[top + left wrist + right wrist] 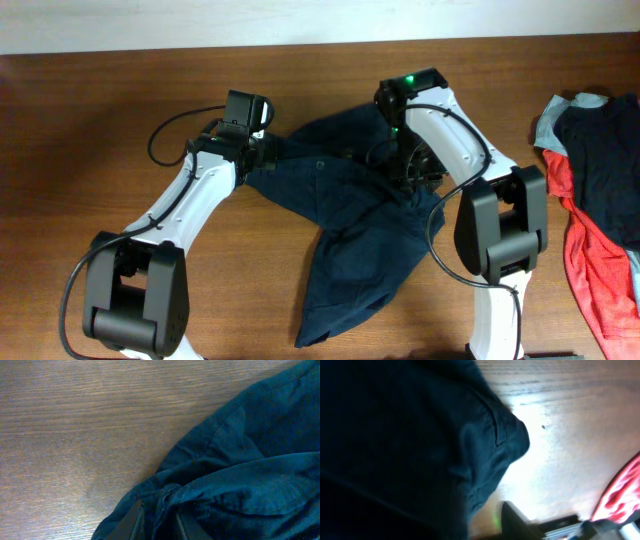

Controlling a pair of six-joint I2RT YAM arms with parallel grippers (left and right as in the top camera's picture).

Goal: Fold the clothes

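Observation:
The dark navy shorts [350, 225] lie crumpled on the wooden table [100, 110], one leg trailing toward the front edge. My left gripper [262, 150] sits at their left edge. In the left wrist view it [159, 524] is part open on a fold of the shorts [240, 475], with cloth bunched between both fingers [132, 522]. My right gripper [408, 172] is down on the shorts' upper right part. In the right wrist view only one of its fingers [517, 520] shows, a strip of bare table apart from the shorts [420, 435]. The cloth hides the other finger.
A heap of navy, red and pale grey-blue garments [600, 200] lies at the table's right edge, and its red cloth [620, 490] shows in the right wrist view. Both arm bases stand at the front edge.

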